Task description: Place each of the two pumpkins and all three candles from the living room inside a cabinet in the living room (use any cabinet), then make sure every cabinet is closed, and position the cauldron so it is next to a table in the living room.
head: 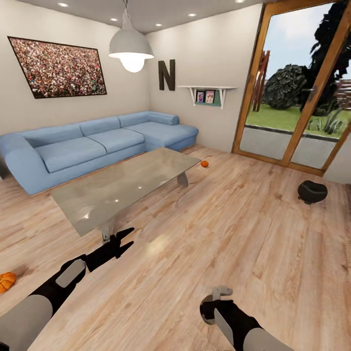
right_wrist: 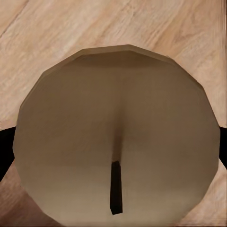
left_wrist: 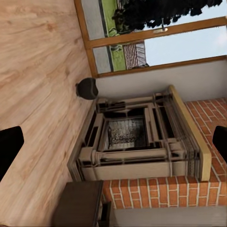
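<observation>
Wooden floor (head: 234,229) lies beneath the right hand (head: 217,304), clamped round a candle (right_wrist: 116,137); left hand (head: 122,241) spread wide.

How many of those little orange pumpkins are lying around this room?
2. One pumpkin sits on the wooden floor by the far corner of the glass table, toward the sofa. The other pumpkin lies at the view's left edge, partly cut off. More may be hidden.

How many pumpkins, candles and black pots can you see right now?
Pumpkins: 2, one by the far table corner, one on the floor near the left arm
Candles: 1, held in the right gripper
Cauldron: 1
Total: 4
</observation>
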